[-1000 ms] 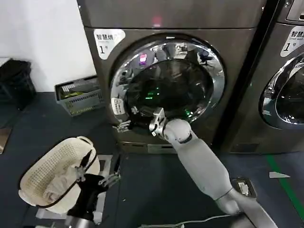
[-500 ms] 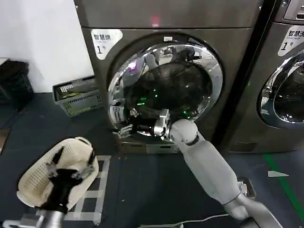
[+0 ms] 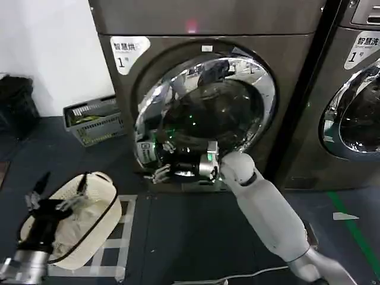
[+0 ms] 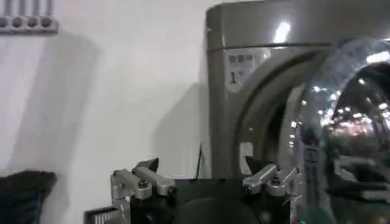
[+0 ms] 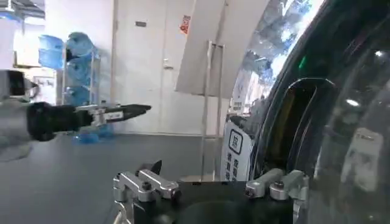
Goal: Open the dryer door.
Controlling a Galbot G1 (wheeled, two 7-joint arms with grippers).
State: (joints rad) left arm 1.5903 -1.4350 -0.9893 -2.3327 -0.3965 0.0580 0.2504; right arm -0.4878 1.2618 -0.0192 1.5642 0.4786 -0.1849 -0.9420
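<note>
Hooking dryer door (image 3: 205, 110) rim | right end effector (image 3: 161, 169) spread wide | left end effector (image 3: 59, 193) spread, empty

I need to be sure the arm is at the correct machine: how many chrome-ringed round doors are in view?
2: the dryer door at centre, with the right gripper at its lower left edge, and the neighbouring machine's door, cut off at the right.

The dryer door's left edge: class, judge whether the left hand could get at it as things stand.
Probably not at once: the left hand is held open, raised and level, apart from the dryer door, whose lower left edge the right hand already occupies.
</note>
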